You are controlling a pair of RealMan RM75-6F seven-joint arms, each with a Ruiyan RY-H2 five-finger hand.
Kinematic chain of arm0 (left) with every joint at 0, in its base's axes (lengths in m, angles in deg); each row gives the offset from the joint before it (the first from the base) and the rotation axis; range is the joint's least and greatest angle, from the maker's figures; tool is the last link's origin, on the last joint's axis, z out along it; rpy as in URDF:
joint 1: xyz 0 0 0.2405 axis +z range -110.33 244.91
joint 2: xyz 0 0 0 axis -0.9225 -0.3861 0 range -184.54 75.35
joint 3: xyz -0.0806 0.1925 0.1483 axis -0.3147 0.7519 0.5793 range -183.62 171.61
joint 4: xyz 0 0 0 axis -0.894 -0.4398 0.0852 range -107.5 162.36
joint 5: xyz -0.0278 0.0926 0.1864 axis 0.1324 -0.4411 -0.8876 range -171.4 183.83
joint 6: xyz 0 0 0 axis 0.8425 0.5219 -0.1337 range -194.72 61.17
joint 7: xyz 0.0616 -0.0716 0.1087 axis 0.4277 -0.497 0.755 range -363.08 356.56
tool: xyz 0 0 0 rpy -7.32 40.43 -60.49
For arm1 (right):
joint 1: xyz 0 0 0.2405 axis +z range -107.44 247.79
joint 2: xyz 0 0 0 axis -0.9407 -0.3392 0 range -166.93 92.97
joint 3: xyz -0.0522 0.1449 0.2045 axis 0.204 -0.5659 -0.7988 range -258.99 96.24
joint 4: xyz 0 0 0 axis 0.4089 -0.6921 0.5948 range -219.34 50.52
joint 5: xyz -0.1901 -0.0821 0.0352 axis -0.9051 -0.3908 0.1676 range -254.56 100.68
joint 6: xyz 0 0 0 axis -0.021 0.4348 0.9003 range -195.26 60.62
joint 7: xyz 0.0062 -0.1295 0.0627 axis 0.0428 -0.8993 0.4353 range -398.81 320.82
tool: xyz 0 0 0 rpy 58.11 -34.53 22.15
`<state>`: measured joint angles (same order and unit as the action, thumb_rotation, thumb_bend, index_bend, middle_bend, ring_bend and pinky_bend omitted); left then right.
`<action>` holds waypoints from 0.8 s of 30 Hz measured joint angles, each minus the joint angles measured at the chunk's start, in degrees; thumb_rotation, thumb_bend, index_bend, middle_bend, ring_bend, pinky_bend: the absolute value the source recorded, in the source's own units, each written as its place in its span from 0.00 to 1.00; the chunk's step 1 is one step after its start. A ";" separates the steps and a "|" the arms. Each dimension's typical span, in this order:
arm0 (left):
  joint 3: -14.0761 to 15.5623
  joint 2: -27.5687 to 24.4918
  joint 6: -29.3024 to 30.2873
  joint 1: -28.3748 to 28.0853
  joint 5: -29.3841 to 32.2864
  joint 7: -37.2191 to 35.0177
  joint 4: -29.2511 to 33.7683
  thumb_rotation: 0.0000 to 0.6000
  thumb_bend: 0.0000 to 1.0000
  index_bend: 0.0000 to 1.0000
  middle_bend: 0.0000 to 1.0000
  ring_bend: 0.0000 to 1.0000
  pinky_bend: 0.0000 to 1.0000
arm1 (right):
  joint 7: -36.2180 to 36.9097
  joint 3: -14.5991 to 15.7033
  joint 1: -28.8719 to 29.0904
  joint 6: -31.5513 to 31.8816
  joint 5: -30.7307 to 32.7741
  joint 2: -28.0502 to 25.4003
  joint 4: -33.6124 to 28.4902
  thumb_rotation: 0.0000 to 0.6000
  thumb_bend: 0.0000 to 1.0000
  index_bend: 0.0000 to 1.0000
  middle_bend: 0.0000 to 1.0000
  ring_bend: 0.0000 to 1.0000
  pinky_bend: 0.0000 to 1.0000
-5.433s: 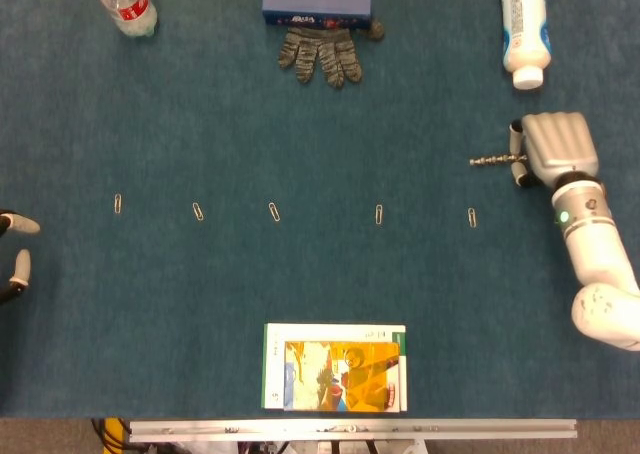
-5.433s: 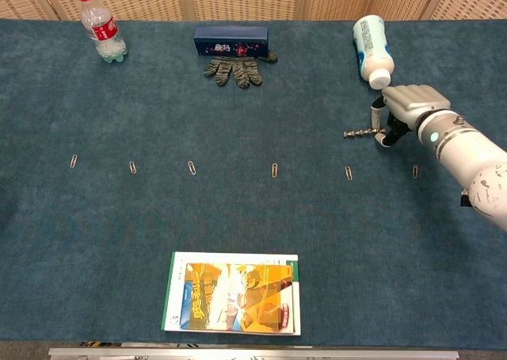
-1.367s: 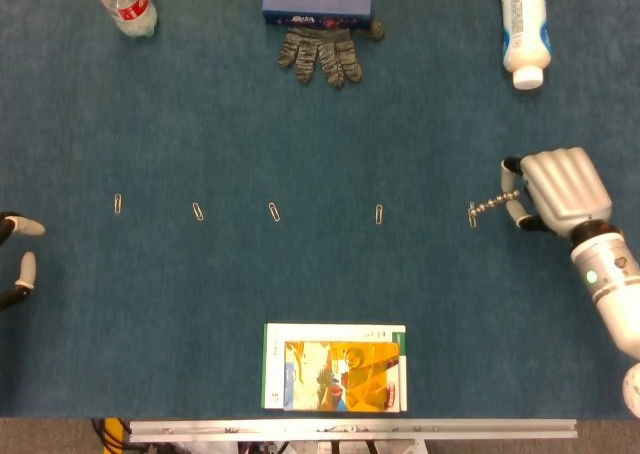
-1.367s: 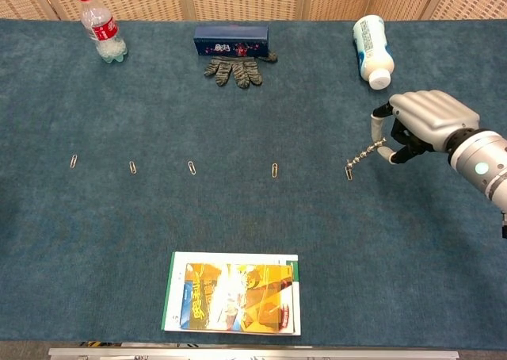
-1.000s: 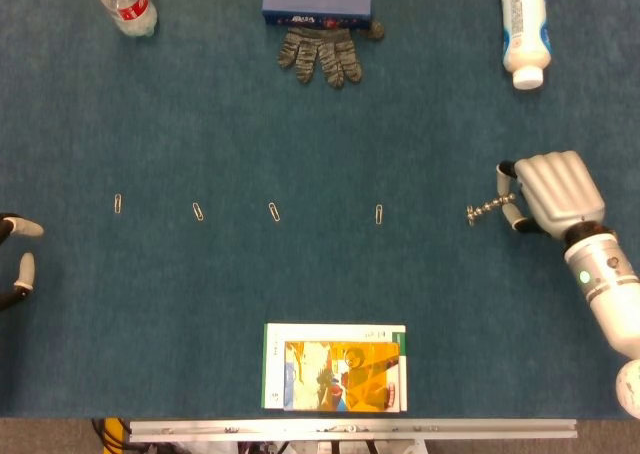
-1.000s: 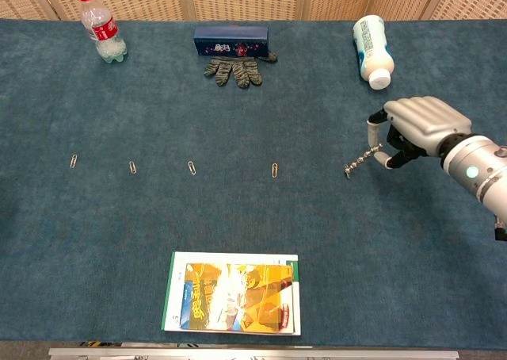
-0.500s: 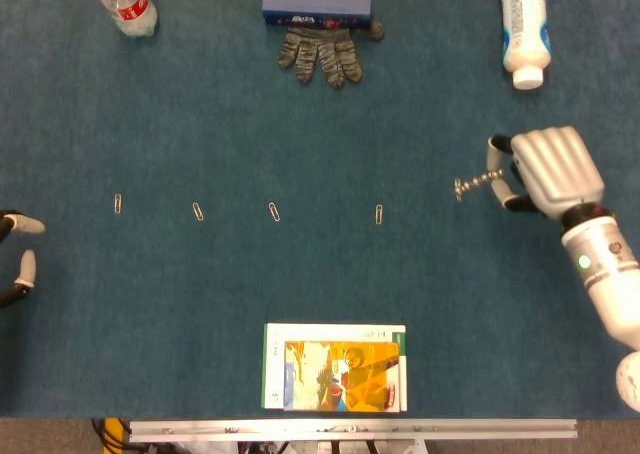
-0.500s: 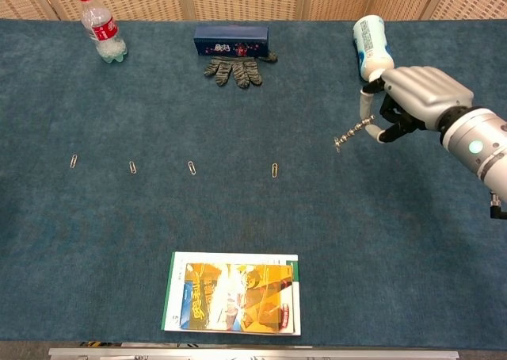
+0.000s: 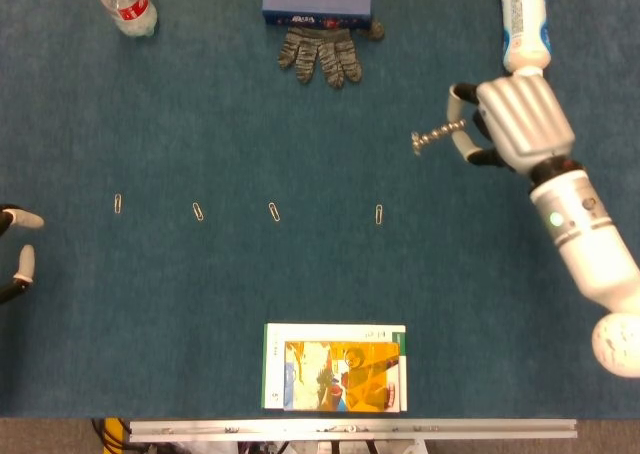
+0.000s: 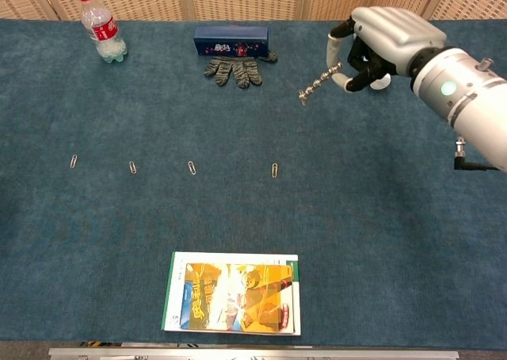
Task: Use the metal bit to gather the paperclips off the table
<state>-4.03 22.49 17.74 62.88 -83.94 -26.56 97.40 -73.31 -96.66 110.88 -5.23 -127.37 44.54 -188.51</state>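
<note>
While the left hand [image 9: 14,259] shows only at the left edge of the head view, its pale-tipped fingers [image 9: 24,263] apart and holding nothing, the rest of the scene spreads across the blue felt-covered surface [image 9: 200,104]. At the far left corner lies a clear plastic bottle with a red cap and label [image 10: 101,24]. Four small silver paperclips sit in a row across the middle: the first [image 9: 118,203] nearest the left edge, the second [image 9: 198,212], the third [image 9: 274,212] and the fourth [image 9: 379,214], each well apart from its neighbours. At the back centre a dark blue rectangular box [image 9: 317,7] lies with a grey knitted glove [image 9: 322,54] just in front of it, touching it or nearly so. Near the front edge rests a book with a green, white and orange cover [image 9: 335,366]. To the right, the right hand [image 9: 505,122] is raised above the surface, its fingers [image 10: 335,44] closed around a short twisted metal bit [image 9: 437,133], whose free tip points left and toward the front. I cannot tell whether a clip hangs on that tip. Behind the hand lies a white plastic bottle with blue print [image 9: 525,19].
</note>
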 measured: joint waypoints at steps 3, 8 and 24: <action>-0.06 -0.14 -0.06 0.01 0.17 -0.32 -0.22 1.00 0.49 0.38 0.37 0.33 0.36 | -0.36 -1.59 1.95 -0.51 1.29 0.30 0.12 1.00 0.35 0.60 1.00 1.00 1.00; -0.01 -0.25 -0.17 0.15 0.40 -0.99 -0.80 1.00 0.49 0.38 0.37 0.33 0.36 | -1.23 -3.51 5.63 -1.61 3.80 1.14 0.86 1.00 0.35 0.60 1.00 1.00 1.00; 0.17 -0.73 0.13 1.28 1.24 -2.45 -2.26 1.00 0.49 0.39 0.37 0.33 0.36 | -2.31 -6.06 14.76 -3.32 8.92 5.23 4.72 1.00 0.37 0.60 1.00 1.00 1.00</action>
<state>-3.86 21.76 17.87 64.16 -82.70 -29.00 95.15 -75.62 -102.71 125.64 -8.55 -118.45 49.77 -183.79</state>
